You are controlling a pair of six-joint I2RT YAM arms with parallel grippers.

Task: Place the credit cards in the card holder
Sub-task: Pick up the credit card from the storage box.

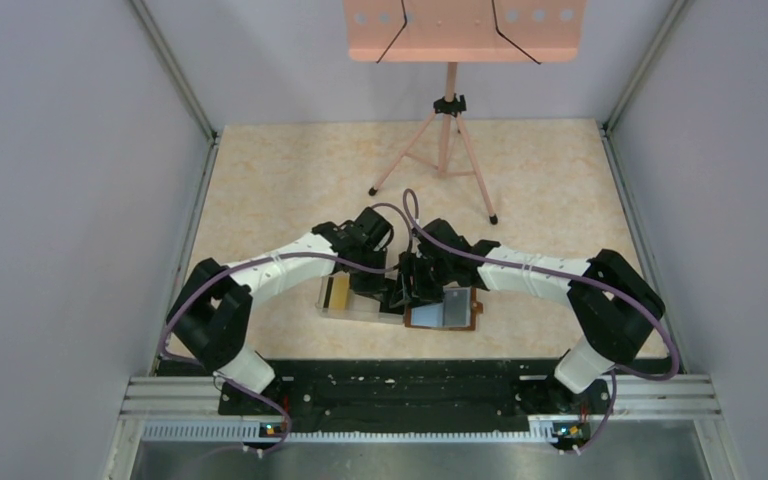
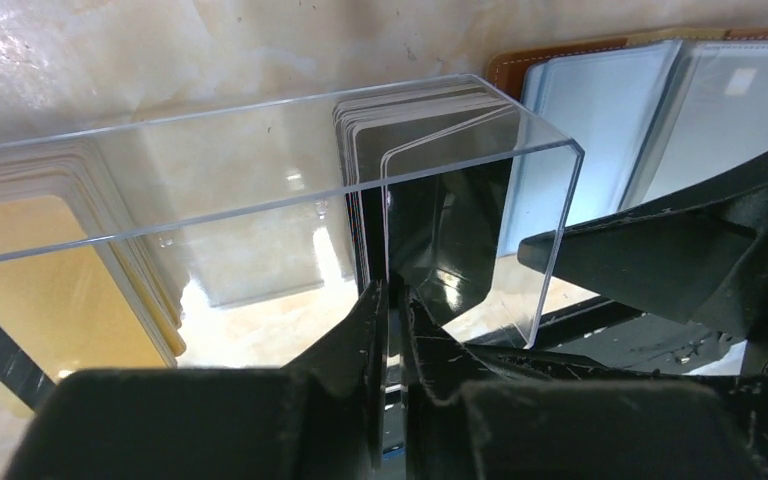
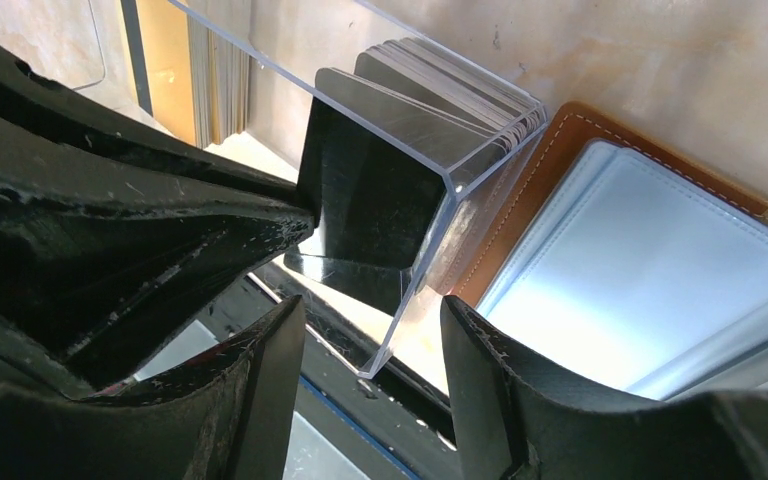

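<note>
Two stacks of credit cards point(image 1: 337, 291) are held in clear tray point(image 2: 210, 118) on the worktop point(image 1: 310, 170): gold stack point(image 2: 50, 280) at one end, black stack point(image 2: 415, 105) at the end next to the card holder point(image 3: 650, 250). The card holder is laid open, pale blue-grey sleeves up, brown edge just beside the tray end. Front black card point(image 3: 365, 190) is tilted off its stack and is pinched by left claw point(image 2: 390, 298), fingers pressed together on it. Jaws of right claw point(image 3: 372, 345) are spread either side of the tray's end corner; nothing is gripped.
</note>
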